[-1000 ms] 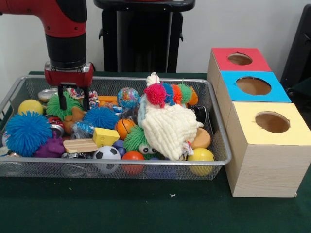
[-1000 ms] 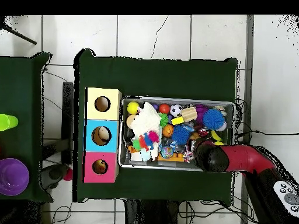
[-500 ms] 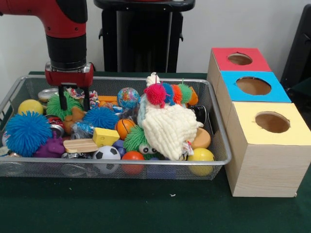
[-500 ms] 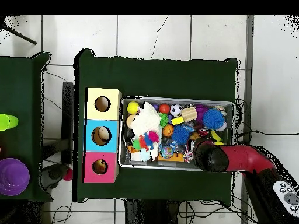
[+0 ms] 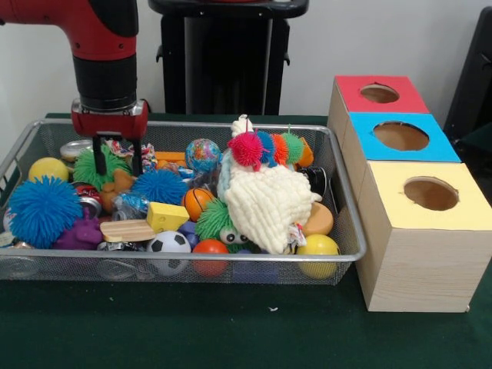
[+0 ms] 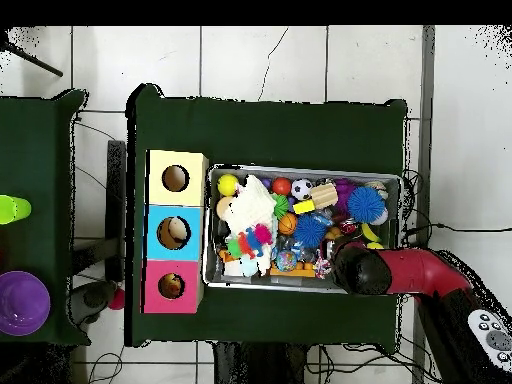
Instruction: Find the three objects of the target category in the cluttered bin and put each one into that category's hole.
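Observation:
A wire bin (image 5: 350, 207) is heaped with toys: two blue spiky balls (image 5: 42, 209) (image 5: 159, 186), a green spiky ball (image 5: 108, 163), a small basketball (image 5: 197, 202), a soccer ball (image 5: 168, 244), a yellow block (image 5: 167, 217) and a white knitted cloth (image 5: 265, 204). My gripper (image 5: 117, 160) hangs open over the bin's back left corner. Its fingers stand either side of the green spiky ball's right edge and a patterned toy, with nothing gripped. From above, the red arm (image 6: 400, 272) hides the gripper. Beside the bin stand three boxes with holes: red (image 5: 350, 88), blue (image 5: 442, 150) and yellow (image 5: 392, 207).
A pompom caterpillar (image 5: 265, 147) lies on top of the cloth. A globe ball (image 5: 202, 154), yellow balls (image 5: 48, 169) (image 5: 317, 247), a purple toy (image 5: 81, 233) and cans crowd the bin. Green cloth (image 5: 231, 323) covers the table. In the overhead view a side table (image 6: 30, 200) carries a purple bowl (image 6: 20, 303).

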`<state>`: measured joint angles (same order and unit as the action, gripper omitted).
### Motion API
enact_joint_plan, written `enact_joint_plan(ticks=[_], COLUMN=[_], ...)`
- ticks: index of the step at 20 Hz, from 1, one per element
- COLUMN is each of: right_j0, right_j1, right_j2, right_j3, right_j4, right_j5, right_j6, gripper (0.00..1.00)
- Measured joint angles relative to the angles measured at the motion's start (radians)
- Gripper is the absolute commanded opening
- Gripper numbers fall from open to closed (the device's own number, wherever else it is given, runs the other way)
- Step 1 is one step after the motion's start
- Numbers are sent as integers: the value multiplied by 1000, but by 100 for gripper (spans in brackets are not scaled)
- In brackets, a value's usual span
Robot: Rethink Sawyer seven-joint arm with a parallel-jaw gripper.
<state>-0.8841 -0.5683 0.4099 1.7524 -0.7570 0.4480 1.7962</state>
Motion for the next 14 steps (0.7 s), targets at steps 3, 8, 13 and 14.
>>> enact_joint_plan(ticks=[3,8,13,14], right_j0=[0,0,0,0], right_j1=[4,25,43,44], right_j2=[0,0,0,0], right_j3=[0,0,0,0], right_j4=[0,0,0,0], right_j5=[-11,-77,-133,-135], right_j6=[0,0,0,0], gripper=[100,100,100,100])
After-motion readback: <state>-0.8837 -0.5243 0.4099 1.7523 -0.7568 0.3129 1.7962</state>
